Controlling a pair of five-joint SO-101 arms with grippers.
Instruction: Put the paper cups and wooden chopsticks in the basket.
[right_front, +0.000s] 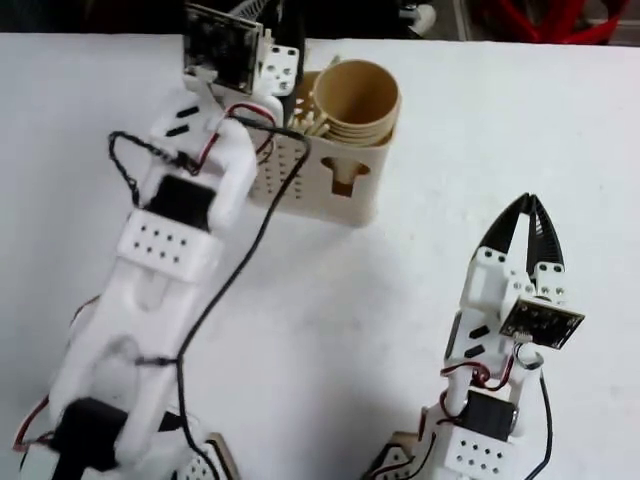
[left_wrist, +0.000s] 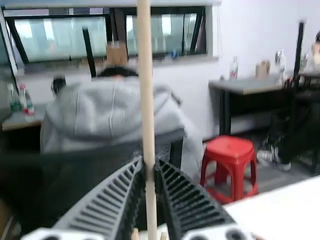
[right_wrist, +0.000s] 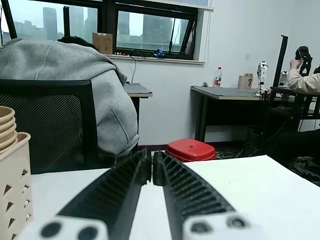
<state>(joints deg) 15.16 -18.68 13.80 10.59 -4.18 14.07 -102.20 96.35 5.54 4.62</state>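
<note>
My left gripper (left_wrist: 149, 169) is shut on a wooden chopstick (left_wrist: 145, 90) that stands upright between its black fingers. From above, the left arm's wrist (right_front: 270, 65) sits over the far left corner of the cream perforated basket (right_front: 335, 180). Stacked paper cups (right_front: 357, 95) stand in the basket, with light wooden sticks (right_front: 312, 122) beside them. My right gripper (right_front: 531, 212) is shut with nothing in it, over bare table to the right of the basket and nearer the front. Its own view shows its fingertips (right_wrist: 151, 161) closed, with the basket (right_wrist: 12, 200) and cup rims (right_wrist: 6, 122) to the side.
The white table (right_front: 430, 280) lies open between the basket and the right arm. A black cable (right_front: 235, 270) runs along the left arm. Behind the table stand a black mesh chair (right_wrist: 50, 125) with a grey garment and a red stool (right_wrist: 190, 149).
</note>
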